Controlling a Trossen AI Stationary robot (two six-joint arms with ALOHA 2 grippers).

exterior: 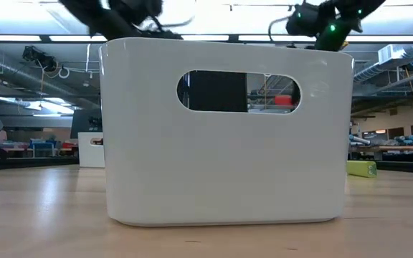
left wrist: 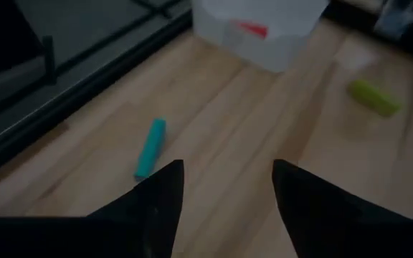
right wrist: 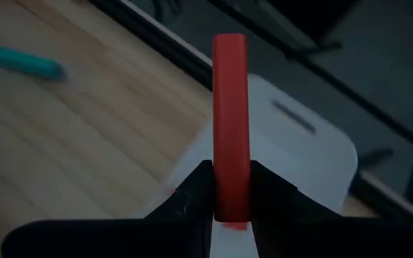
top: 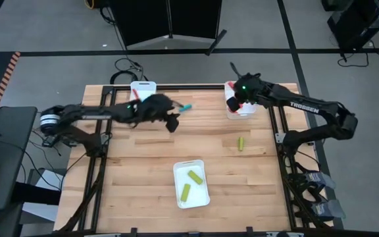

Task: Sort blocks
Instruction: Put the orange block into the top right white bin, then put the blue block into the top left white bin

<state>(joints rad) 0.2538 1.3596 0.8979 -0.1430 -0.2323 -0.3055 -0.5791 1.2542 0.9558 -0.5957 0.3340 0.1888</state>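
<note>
Right hand (right wrist: 231, 193) pinches one short red stick block (right wrist: 231, 122) upright above a white tray (right wrist: 314, 154). Left hand (left wrist: 228, 186), fingers spread, hovers beside one teal block (left wrist: 150, 147). Three yellow-green blocks (top: 241, 143) counted: one on the bench (top: 143, 171), two in a tray (top: 202, 197).

Left arm stretched across the far side of the bench, left pincer (left wrist: 224, 193) spread wide, empty, tilted downward. Right arm bent inward at the far right corner, right pincer (right wrist: 231, 197) clamped on an upright red block (right wrist: 231, 122).

Bright overhead room light; wrist views dim and blurred (soft edges)
</note>
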